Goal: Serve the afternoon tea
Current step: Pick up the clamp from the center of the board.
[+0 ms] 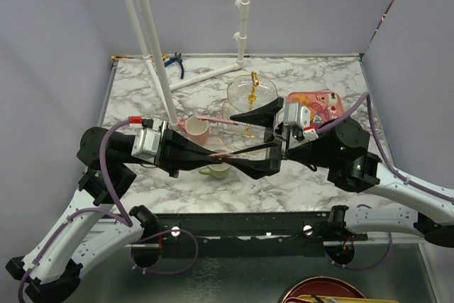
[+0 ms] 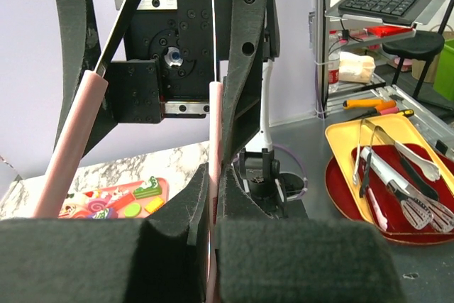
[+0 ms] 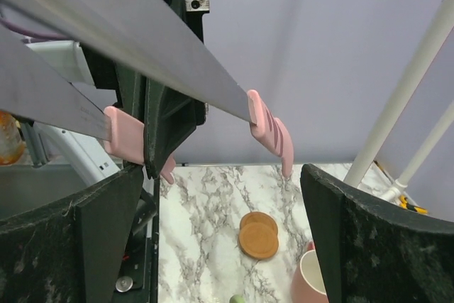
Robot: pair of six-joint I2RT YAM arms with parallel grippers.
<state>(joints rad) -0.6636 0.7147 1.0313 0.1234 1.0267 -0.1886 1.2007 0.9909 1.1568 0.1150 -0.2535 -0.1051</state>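
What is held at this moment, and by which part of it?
The left gripper is shut on the tongs, pinching the pink end of one arm. The open right gripper holds nothing.

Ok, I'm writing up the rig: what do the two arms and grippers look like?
The left arm and right arm have white shell links, black joints and a purple cable looping along each. The left gripper and right gripper are matte black with long, tapering wedge-shaped fingers. A silver-grey block with red marks sits at each wrist.
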